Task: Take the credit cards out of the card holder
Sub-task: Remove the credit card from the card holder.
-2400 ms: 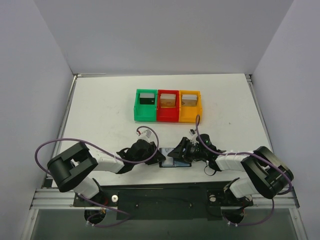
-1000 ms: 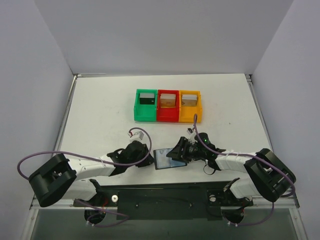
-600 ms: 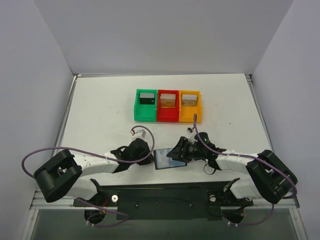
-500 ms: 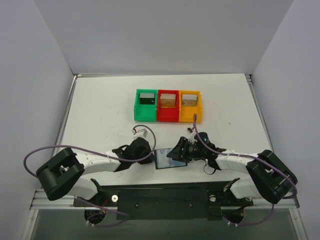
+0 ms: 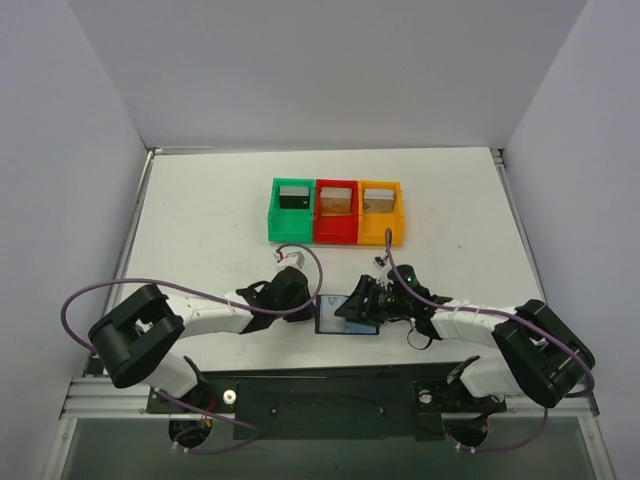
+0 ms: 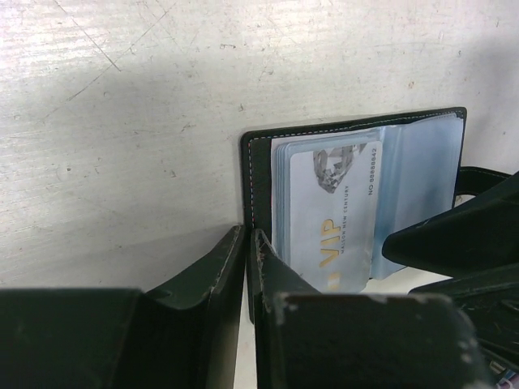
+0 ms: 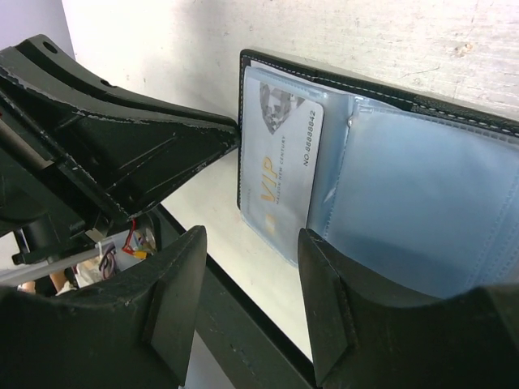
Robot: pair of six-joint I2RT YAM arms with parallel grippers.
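Observation:
The card holder (image 5: 347, 318) lies open on the white table near the front edge, with a black rim (image 6: 258, 178) (image 7: 405, 101) and clear sleeves. A pale blue credit card (image 6: 332, 211) (image 7: 280, 162) marked VIP sits in the left sleeves. My left gripper (image 5: 309, 305) (image 6: 248, 235) is at the holder's left edge, with its jaws shut on the black edge. My right gripper (image 5: 353, 306) (image 7: 253, 243) stands open over the holder. One of its fingers (image 6: 454, 239) rests on the right-hand sleeves and the other is off the near edge.
Green (image 5: 291, 212), red (image 5: 336, 214) and orange (image 5: 381, 214) bins stand in a row at mid-table, each with a small block inside. The black base rail (image 5: 320, 390) runs just in front of the holder's near edge. Purple cables loop beside both arms.
My left gripper has moved right to the holder's left edge and its jaws have closed there. The holder has turned from tilted to square. The right gripper has barely shifted.

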